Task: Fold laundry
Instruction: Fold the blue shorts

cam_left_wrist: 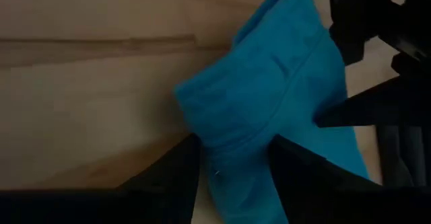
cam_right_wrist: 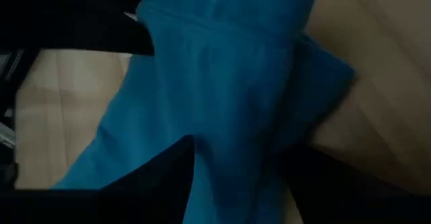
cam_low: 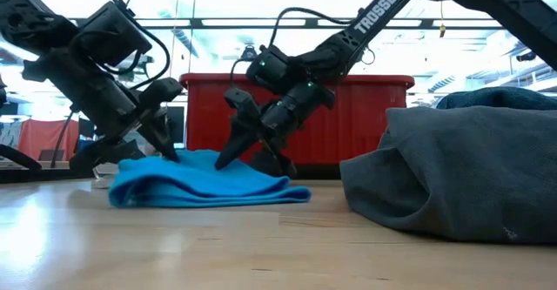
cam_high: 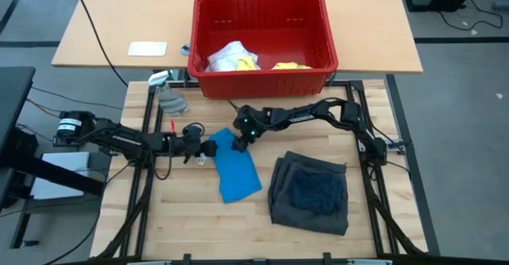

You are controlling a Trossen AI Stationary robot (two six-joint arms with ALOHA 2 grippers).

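Observation:
A bright blue piece [cam_high: 238, 173] lies on the wooden table [cam_high: 191, 217] left of centre, partly bunched. My left gripper [cam_high: 208, 148] reaches its far left corner from the left. Its fingers are open, with a hump of the blue cloth [cam_left_wrist: 236, 136] between them. My right gripper [cam_high: 238, 143] comes from the right onto the far edge, also open, with cloth [cam_right_wrist: 229, 103] filling the gap. Folded dark grey shorts [cam_high: 310, 193] lie to the right, with a darker patch on top. My left gripper slants down from the table's left, a finger [cam_left_wrist: 178, 173] on either side of a raised fold at the cloth's far left corner [cam_left_wrist: 232, 157]; whether the pads touch it I cannot tell. My right gripper slants down from the far right, its fingers [cam_low: 228, 151] astride the cloth's far edge [cam_right_wrist: 236, 150]. The cloth lies on the table, and I cannot tell whether the fingers touch it.
A red slotted basket [cam_high: 262, 78] stands at the far edge, holding white and yellow garments [cam_high: 235, 58]. A clear spray bottle [cam_high: 165, 90] lies at the far left. Bare wood lies along the near edge.

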